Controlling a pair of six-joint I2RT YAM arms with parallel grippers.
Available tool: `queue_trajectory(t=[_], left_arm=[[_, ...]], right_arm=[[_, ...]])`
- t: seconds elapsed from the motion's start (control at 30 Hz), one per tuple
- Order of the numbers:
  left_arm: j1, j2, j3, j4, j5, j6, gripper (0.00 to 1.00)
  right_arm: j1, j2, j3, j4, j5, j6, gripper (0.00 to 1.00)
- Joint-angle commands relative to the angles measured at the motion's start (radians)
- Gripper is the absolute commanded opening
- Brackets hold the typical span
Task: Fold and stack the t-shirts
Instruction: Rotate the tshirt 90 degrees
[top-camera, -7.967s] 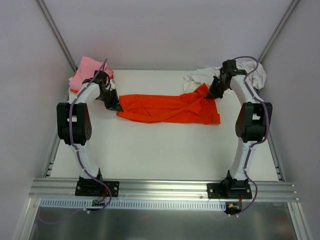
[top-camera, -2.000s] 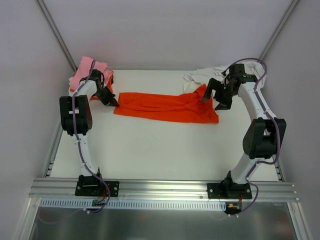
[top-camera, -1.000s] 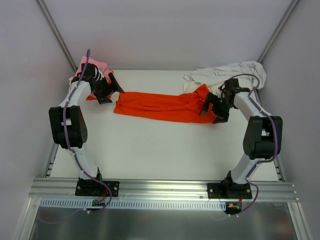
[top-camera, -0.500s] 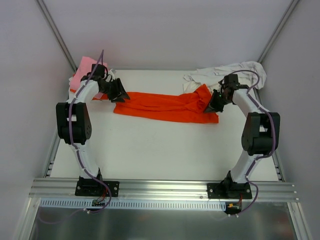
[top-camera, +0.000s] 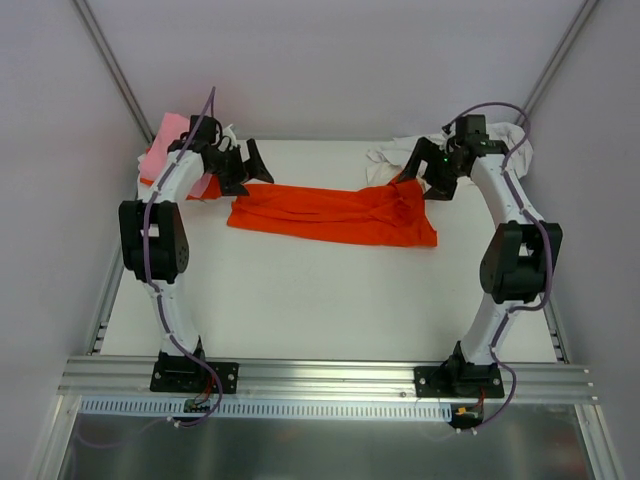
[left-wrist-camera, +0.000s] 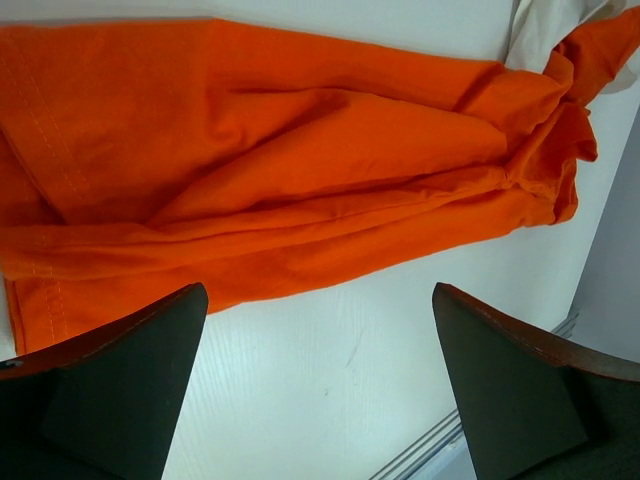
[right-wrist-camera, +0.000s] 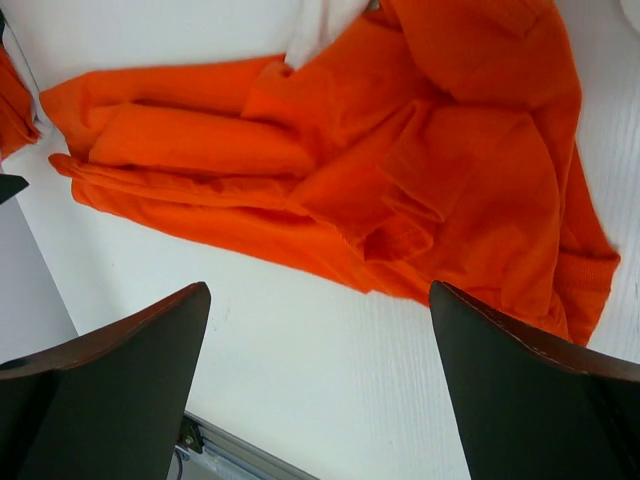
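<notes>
The left gripper (top-camera: 248, 168) has its jaws spread wide with nothing between them. It hovers above the left end of the long orange t-shirt (top-camera: 330, 212), in the upper left part of the overhead view. The right gripper (top-camera: 426, 172) is likewise spread wide and holds nothing. It hangs over the shirt's right end, in the upper right of that view.

The orange t-shirt lies as a long, rumpled band across the far half of the white table (top-camera: 300, 300), running left to right and slightly down toward the right. In the left wrist view the shirt (left-wrist-camera: 280, 170) fills the upper part of the frame. It shows lengthwise folds and a stitched hem at the left edge, and its bunched end is at the upper right. The left gripper (left-wrist-camera: 318, 292) frames it from the bottom corners. In the right wrist view the shirt (right-wrist-camera: 400, 150) spreads from the upper left to the right edge, creased and doubled over near the centre, above the right gripper (right-wrist-camera: 318, 290).

At the far left corner of the table lies a pink t-shirt (top-camera: 160, 150), with a second orange t-shirt (top-camera: 200, 188) showing just beneath it. A crumpled white t-shirt (top-camera: 512, 140) sits at the far right corner, one part (top-camera: 385, 158) reaching to the orange shirt's right end.
</notes>
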Motion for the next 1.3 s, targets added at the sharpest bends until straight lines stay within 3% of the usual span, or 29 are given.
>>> queue_trajectory(t=[0.0, 0.27, 0.63, 1.0, 1.27], left_arm=[[-0.014, 0.058, 0.058, -0.003, 0.021, -0.009, 0.99], [-0.025, 0.179, 0.101, -0.021, 0.047, -0.040, 0.99], [-0.031, 0.260, 0.127, -0.119, -0.011, -0.027, 0.99], [-0.031, 0.196, 0.006, -0.147, -0.042, 0.005, 0.99], [-0.035, 0.072, -0.202, -0.115, -0.059, 0.007, 0.99]], right_arm=[[0.000, 0.094, 0.078, -0.042, -0.033, 0.007, 0.98], [0.025, 0.252, 0.091, -0.019, -0.084, 0.044, 1.00], [0.060, 0.246, -0.061, 0.037, -0.109, 0.063, 0.99], [0.039, 0.203, -0.118, 0.032, -0.092, 0.021, 0.99], [0.025, 0.309, 0.060, -0.020, -0.086, 0.020, 1.00]])
